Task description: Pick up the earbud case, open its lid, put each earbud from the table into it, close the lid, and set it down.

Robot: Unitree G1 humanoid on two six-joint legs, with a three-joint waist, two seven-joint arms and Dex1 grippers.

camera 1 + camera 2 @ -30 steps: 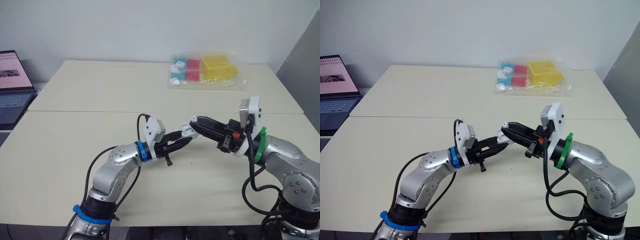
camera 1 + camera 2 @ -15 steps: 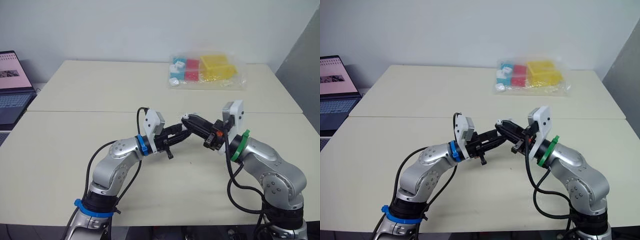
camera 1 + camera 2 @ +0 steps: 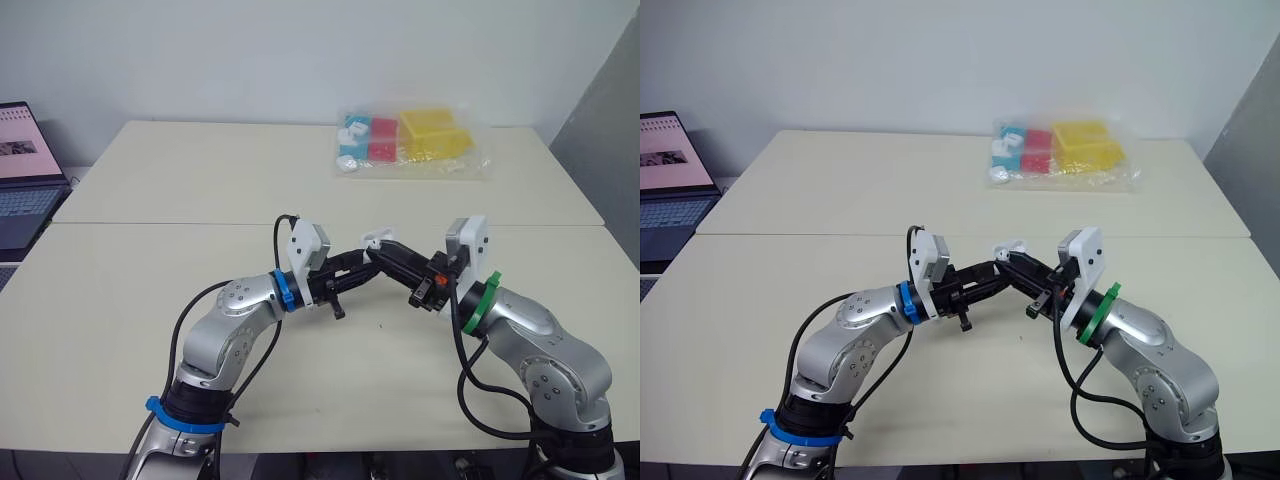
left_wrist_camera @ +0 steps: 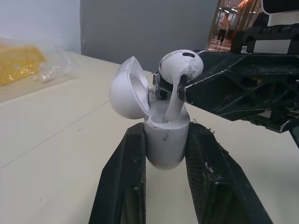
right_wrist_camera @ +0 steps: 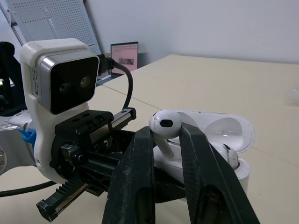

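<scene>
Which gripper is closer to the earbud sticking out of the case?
Right. The right gripper pinches the earbud; the left gripper holds the open earbud case just below it.

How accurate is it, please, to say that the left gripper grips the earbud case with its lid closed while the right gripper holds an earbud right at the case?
Not quite: the lid is open, tipped back, as the left wrist view shows. The left gripper does grip the earbud case, and the right gripper holds an earbud right at it.
</scene>
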